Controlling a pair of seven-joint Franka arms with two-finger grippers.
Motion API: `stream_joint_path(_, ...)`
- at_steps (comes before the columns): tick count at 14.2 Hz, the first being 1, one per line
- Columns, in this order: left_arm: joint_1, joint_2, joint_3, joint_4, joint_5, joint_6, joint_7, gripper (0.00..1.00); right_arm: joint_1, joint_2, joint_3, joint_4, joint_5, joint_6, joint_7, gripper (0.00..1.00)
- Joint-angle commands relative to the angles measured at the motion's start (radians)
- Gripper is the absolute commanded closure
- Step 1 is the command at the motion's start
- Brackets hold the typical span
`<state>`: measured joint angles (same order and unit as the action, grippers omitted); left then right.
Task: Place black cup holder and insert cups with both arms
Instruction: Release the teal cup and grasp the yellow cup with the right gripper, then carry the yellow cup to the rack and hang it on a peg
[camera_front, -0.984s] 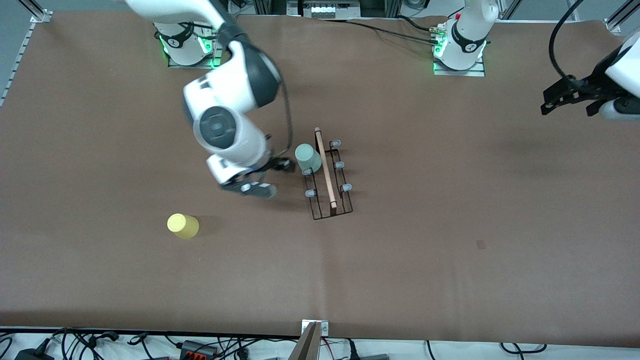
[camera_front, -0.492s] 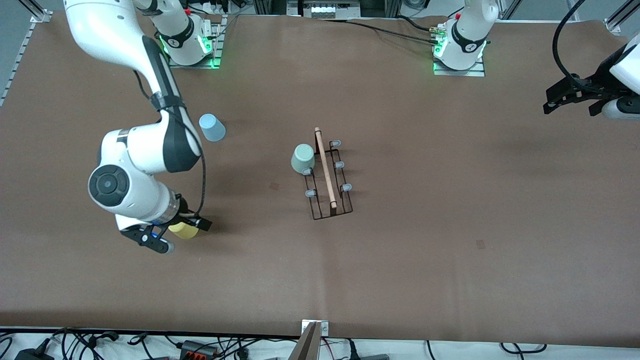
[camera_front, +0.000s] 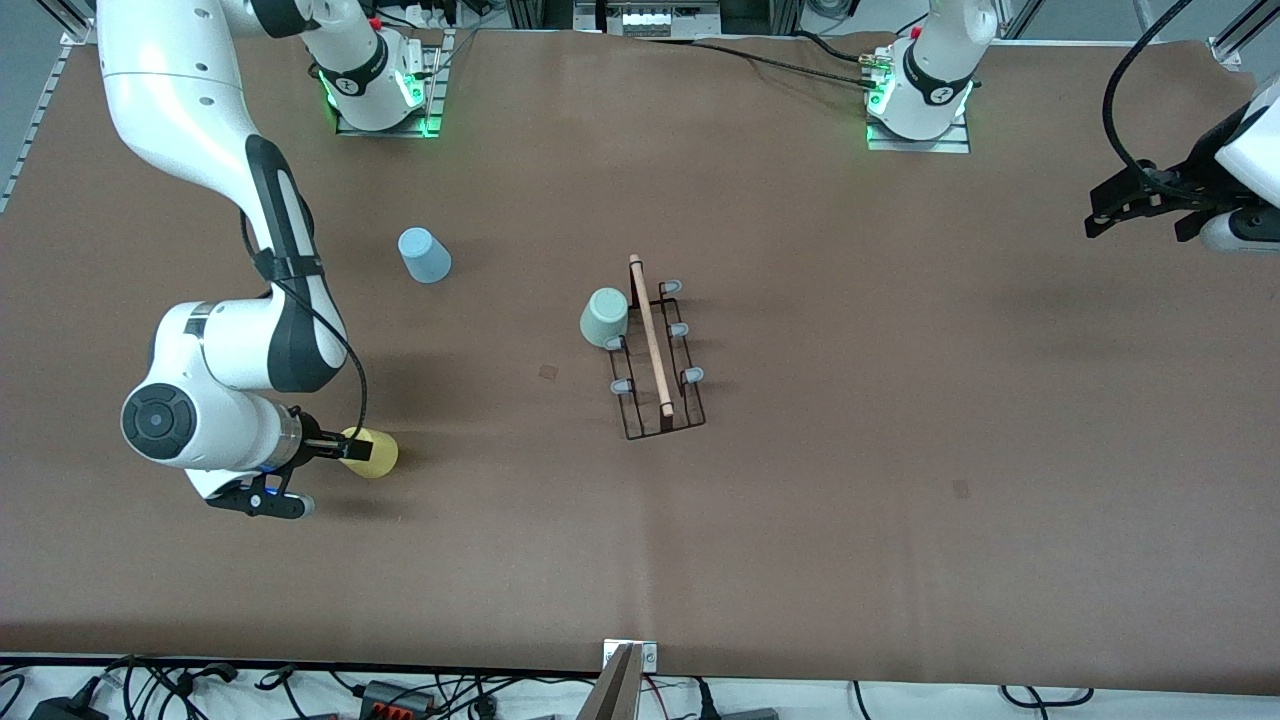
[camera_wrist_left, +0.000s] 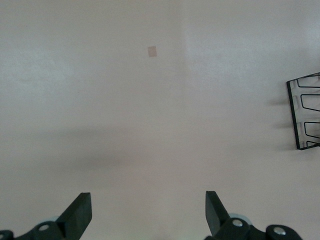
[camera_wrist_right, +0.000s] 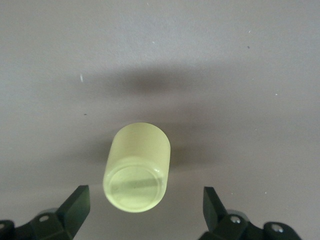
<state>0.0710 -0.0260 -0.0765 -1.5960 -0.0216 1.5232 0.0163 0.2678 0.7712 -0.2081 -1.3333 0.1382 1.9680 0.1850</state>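
Three cups: spread over the surface, none of them gripped.
Yellow cup: found toward the right arm's end, nearer to the front camera than the other two; closed base turned to the right wrist camera.
Light blue cup: left loose, farther from the front camera than the yellow one, well apart from the rack.
Pale green cup: seated against the black cup holder, on the prong row facing the right arm's end, at the rack's end farther from the camera.
Black cup holder: placed upright near the middle of the surface, wooden rod on top; five prongs seen bare; one corner caught in the left wrist view.
Right arm: reached down to the yellow cup.
Right jaws: spread wide, low over the surface, holding nothing; cup lined up roughly between the two tips but not yet inside them.
Left arm: kept waiting.
Left jaws: spread wide, empty, raised over bare surface at the left arm's end.
Step in hand: judged as the approach to grasp the yellow cup.
Doing it well: advance until the tips bracket the cup's middle, keep it centred, close gently on the thin wall, lift straight before swinging toward a bare prong.
Risk: nudging and rolling the light cup with one tip.
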Motion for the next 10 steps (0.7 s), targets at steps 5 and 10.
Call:
stream_joint_path(5,0.021,0.043,0.008,0.016,-0.011,0.028,0.025,0.00,-0.002,0.054,0.012,0.019,0.064,0.022,-0.019,0.00)
stream_joint_path(10,0.021,0.055,0.008,0.019,-0.011,0.032,0.025,0.00,-0.004,0.072,0.010,0.017,0.055,0.022,-0.019,0.36)
